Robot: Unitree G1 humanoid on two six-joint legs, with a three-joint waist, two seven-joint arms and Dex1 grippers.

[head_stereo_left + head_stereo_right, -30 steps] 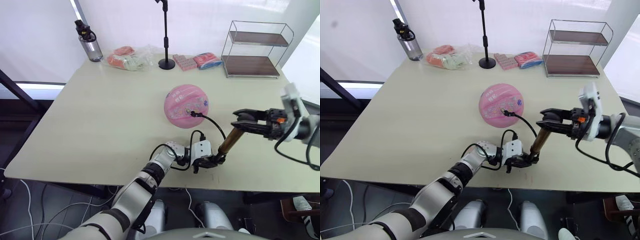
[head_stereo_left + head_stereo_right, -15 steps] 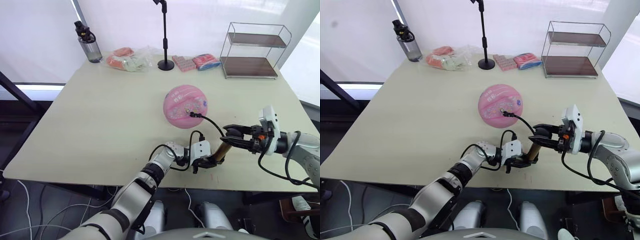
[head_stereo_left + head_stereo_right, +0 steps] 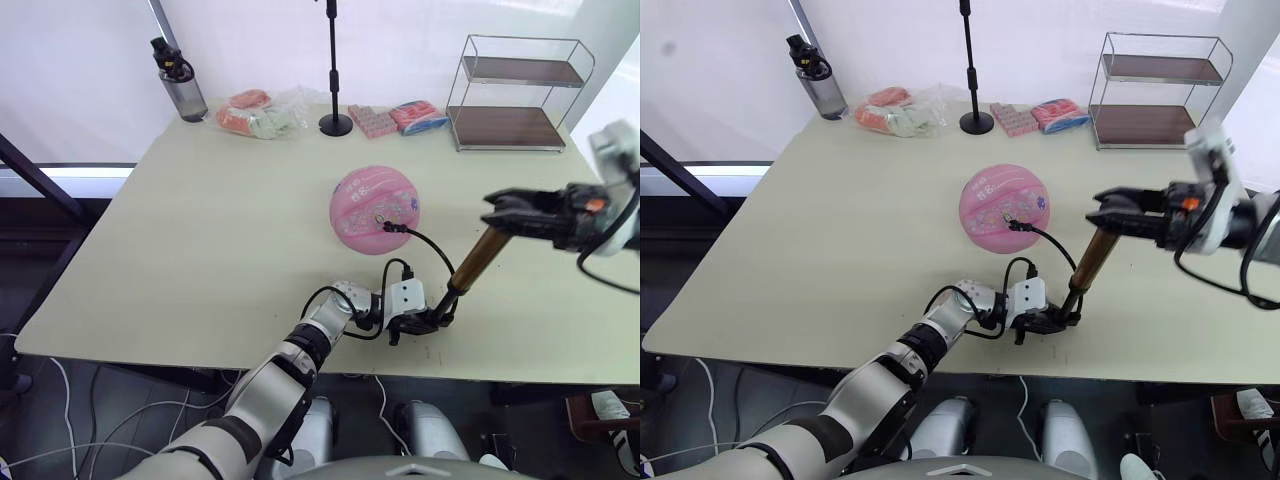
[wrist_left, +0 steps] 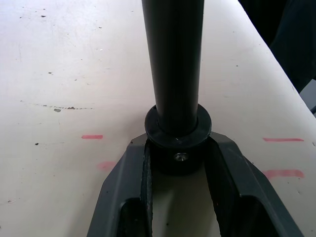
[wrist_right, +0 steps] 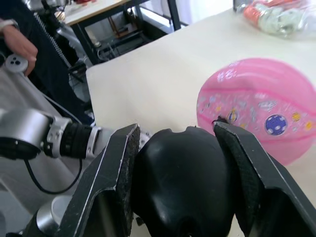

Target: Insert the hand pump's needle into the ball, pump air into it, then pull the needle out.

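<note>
The pink ball (image 3: 373,207) rests mid-table. A thin black hose (image 3: 432,245) runs from the hand pump (image 3: 473,266) to the ball, where the needle fitting (image 3: 386,226) sits against its surface; the pin itself cannot be made out. The gold pump leans up to the right from the table's front edge. My left gripper (image 3: 428,322) is shut on its black base cap (image 4: 177,129). At the top end, my right gripper (image 3: 496,213) is shut on the black handle (image 5: 182,182), held well above the table. The ball (image 5: 261,113) lies beyond that handle in the right wrist view.
Along the far edge stand a water bottle (image 3: 178,84), a plastic bag of items (image 3: 262,115), a black stand (image 3: 333,122), pink packets (image 3: 397,119) and a wire shelf (image 3: 518,95). A person's hand (image 5: 17,45) shows beyond the table.
My right gripper pushed the handle down toward the base half a second ago and has now pulled it up and to the right. The left gripper and ball stayed put.
</note>
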